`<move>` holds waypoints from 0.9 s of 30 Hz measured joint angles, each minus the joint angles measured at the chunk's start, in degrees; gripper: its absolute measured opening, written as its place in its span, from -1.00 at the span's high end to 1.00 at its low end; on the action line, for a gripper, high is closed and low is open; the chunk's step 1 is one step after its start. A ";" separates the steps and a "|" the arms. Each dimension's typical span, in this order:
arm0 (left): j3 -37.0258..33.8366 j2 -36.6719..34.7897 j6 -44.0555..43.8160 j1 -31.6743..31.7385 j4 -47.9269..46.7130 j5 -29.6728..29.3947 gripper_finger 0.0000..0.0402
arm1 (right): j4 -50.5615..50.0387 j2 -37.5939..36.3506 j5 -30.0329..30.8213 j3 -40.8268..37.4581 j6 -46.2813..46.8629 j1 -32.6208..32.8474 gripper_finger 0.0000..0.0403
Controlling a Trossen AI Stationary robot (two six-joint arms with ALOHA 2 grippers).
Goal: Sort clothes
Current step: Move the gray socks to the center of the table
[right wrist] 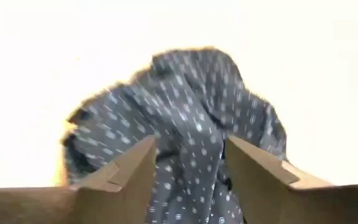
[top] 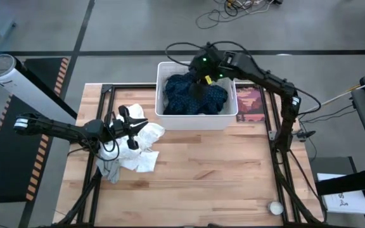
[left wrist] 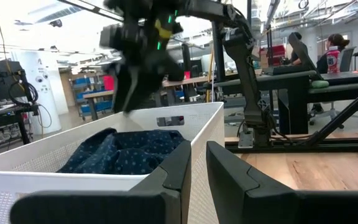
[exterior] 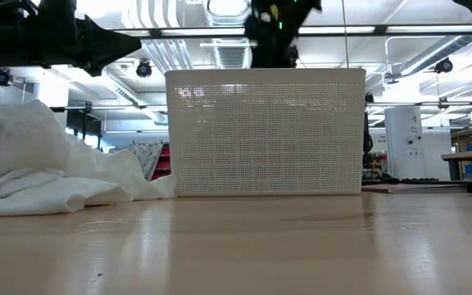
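Observation:
A dark navy dotted garment (top: 192,95) lies bunched in the white basket (top: 170,120) at the table's far middle. It also shows in the left wrist view (left wrist: 123,152). My right gripper (top: 198,85) reaches down into the basket and is opening above this garment (right wrist: 191,99). White clothes (top: 138,155) lie in a heap on the table's left part, and also show in the low view (exterior: 39,172). My left gripper (top: 132,117) hovers over the heap's far edge, shut and empty (left wrist: 199,168), facing the basket (left wrist: 204,124). My right gripper holds its two fingers parted above the navy dotted garment (right wrist: 188,155), coming from above and pointing down into the basket. The bunched cloth lies below the empty gap between the fingers. The garment lies in the basket.
A red printed mat (top: 251,104) lies right of the basket. A small round thing (top: 275,207) sits at the table's near right. A white cylinder (top: 11,76) stands off the table's left. The near middle of the wooden table (top: 220,177) is bare. People sit in the room behind (left wrist: 334,50).

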 joint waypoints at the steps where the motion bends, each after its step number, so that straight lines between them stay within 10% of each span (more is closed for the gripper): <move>1: 0.00 0.00 0.00 0.00 0.02 0.00 0.81 | -1.28 0.00 0.04 2.34 -0.29 0.58 0.08; 12: -0.02 0.00 0.72 -0.02 2.06 0.02 0.81 | -7.10 -4.18 1.70 16.76 -3.55 14.08 -0.04; 27: -0.02 -0.02 0.14 -1.02 2.64 10.74 0.81 | 8.61 -7.32 5.84 -5.30 -0.84 37.35 0.06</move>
